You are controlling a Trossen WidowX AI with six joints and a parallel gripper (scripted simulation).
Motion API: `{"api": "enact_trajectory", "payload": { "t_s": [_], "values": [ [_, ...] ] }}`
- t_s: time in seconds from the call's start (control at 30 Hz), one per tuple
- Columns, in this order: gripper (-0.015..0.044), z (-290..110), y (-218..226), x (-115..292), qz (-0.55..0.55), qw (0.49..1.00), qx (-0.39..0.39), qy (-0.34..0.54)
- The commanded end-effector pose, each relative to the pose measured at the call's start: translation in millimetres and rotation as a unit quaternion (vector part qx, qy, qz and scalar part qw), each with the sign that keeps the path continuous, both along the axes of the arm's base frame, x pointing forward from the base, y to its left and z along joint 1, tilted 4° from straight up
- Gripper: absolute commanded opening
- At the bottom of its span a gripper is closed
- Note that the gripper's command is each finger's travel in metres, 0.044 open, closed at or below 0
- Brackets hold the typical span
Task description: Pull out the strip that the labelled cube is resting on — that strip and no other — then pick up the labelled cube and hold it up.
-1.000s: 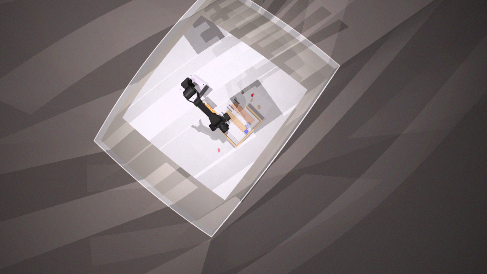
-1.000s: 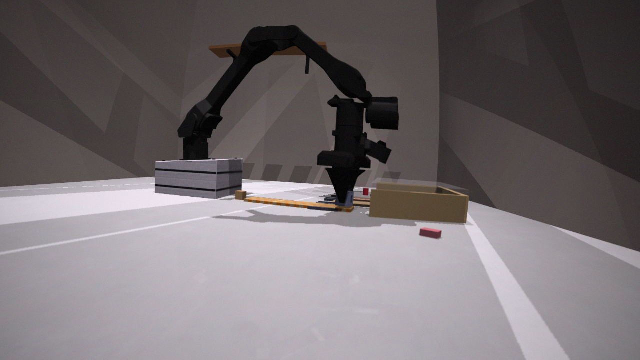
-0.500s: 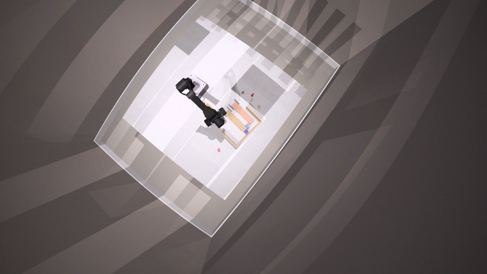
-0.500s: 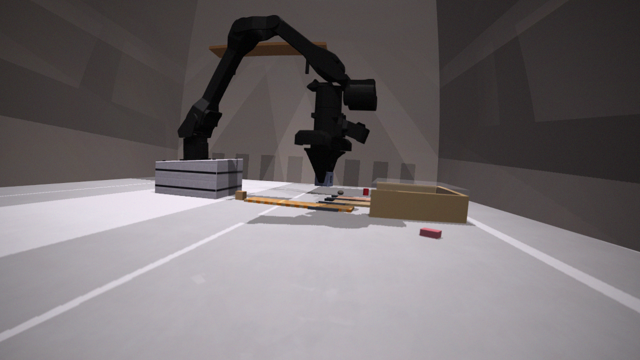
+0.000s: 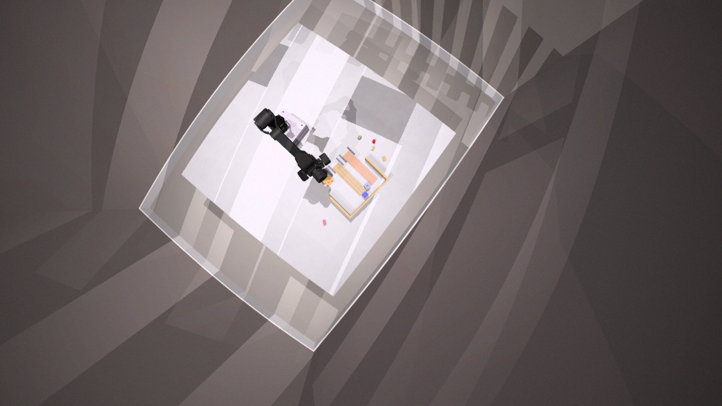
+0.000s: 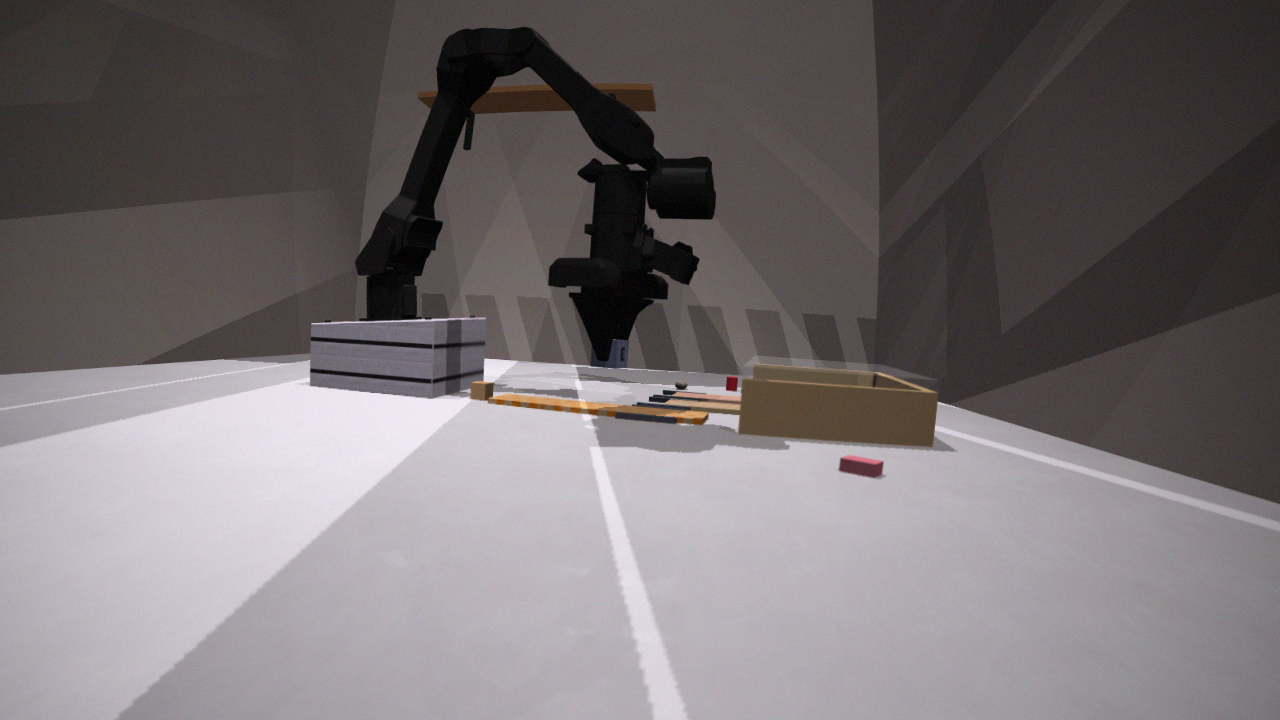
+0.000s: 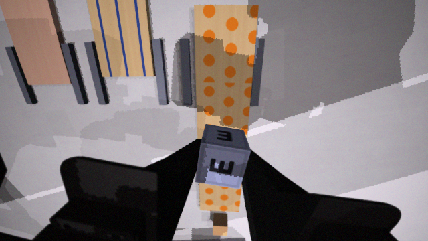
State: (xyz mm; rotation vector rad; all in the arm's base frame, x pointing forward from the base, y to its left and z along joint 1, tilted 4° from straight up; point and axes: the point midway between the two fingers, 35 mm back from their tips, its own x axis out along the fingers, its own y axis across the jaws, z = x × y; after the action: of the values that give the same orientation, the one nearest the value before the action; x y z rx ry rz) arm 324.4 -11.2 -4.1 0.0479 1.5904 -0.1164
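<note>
Gripped the labelled cube (image 7: 222, 161) between the jaws of the gripper (image 6: 614, 353), closed firmly on its two side faces, an "E" showing on its top and near faces. Hung just above the orange-dotted strip (image 7: 227, 67), apart from it, toward the middle of the desk. Lay drawn out between its grey guide rails (image 7: 185, 71), that strip, with a small tan block (image 7: 219, 225) at its near end.

Judged the main hazard to be a slip: seemed held by friction alone on smooth faces, so a quick rise or a jerk at the wrist could have shaken the cube loose. Would probably have landed back on the dotted strip or bounced toward the blue-lined strip (image 7: 122, 40) and the peach strip (image 7: 37, 43) alongside, disturbing strips meant to stay put. Risked also, on any sideways drift while low, clipping a rail or the wall of the tan tray (image 6: 836, 411).

Showed a pale grey-white desk (image 6: 358, 555) crossed by thin white lines and broad shadow bands. Carried the arm's grey banded pedestal (image 6: 393, 358) back from the middle, and a loose red block (image 6: 861, 464) nearer the front edge. Was enclosed by dim, grey-brown faceted walls, with a wooden board (image 6: 537, 96) high behind the arm.
</note>
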Motion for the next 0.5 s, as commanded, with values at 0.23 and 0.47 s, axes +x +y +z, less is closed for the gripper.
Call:
{"api": "enact_trajectory", "payload": {
  "t_s": [0.23,0.47],
  "values": [
    [0.0000,17,1,-18,-0.003,1.000,0.000,0.000],
    [0.0000,35,2,-18,-0.003,1.000,0.000,0.000]
  ]
}}
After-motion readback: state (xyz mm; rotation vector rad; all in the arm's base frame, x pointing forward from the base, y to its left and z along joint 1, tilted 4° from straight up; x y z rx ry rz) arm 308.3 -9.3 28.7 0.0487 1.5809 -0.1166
